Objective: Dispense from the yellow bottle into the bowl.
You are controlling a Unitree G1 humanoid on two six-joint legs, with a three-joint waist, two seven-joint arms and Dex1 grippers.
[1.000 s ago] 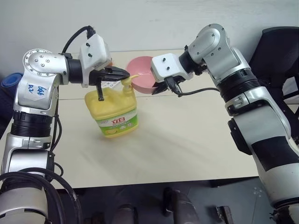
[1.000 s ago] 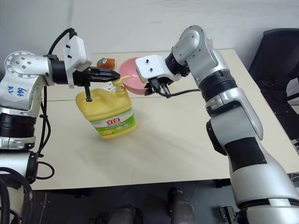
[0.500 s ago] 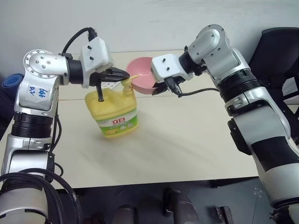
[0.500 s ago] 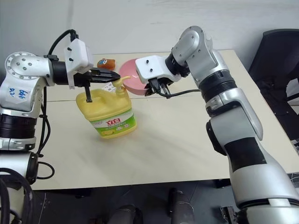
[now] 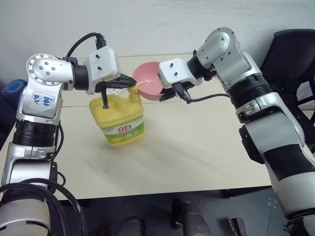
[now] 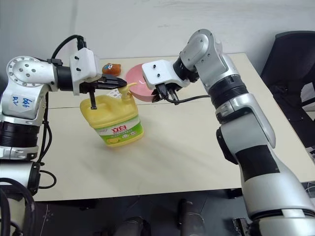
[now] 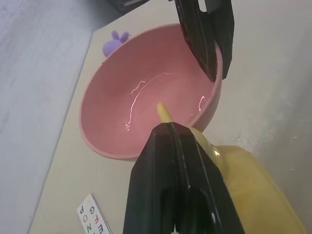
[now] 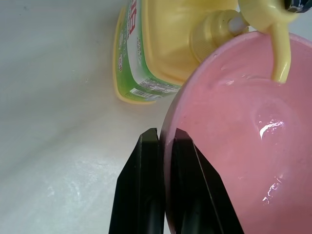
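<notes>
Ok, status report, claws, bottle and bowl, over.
Left claw shut, on top of the yellow bottle pump. Right claw shut on the bowl rim, bowl held under the spout. Nothing in the way.

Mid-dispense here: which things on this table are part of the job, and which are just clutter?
In the job:
- yellow bottle, pump under the shut left gripper
- bowl, rim pinched by the right gripper, held under the spout

Lying about:
- small orange item
- purple toy
- lettered card
</notes>
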